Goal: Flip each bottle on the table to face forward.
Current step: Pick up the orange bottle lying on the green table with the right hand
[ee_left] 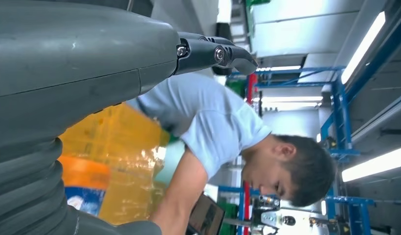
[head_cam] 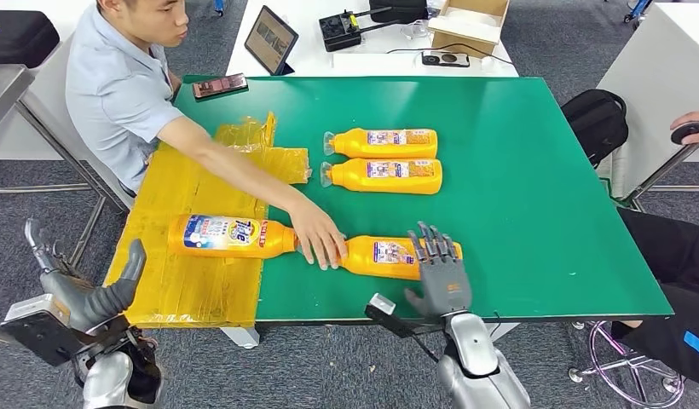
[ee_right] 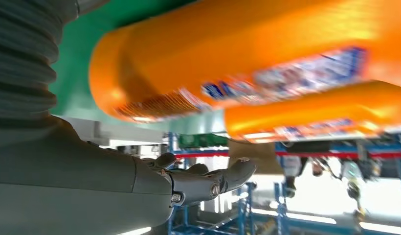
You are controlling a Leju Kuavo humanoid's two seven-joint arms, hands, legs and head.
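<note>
light: bright, even overhead tubes | shadows: soft | head view: sharp | right wrist view: blurred

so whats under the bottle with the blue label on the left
The blue-label bottle lies on crinkled yellow plastic sheeting spread over the green table. What lies directly beneath the bottle is hidden.

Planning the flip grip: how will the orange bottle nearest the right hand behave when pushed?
The near bottle lies on its side on the smooth green table, so it probably slides. Its flattish body should resist rolling. The glossy plastic may slip under the right hand.
</note>
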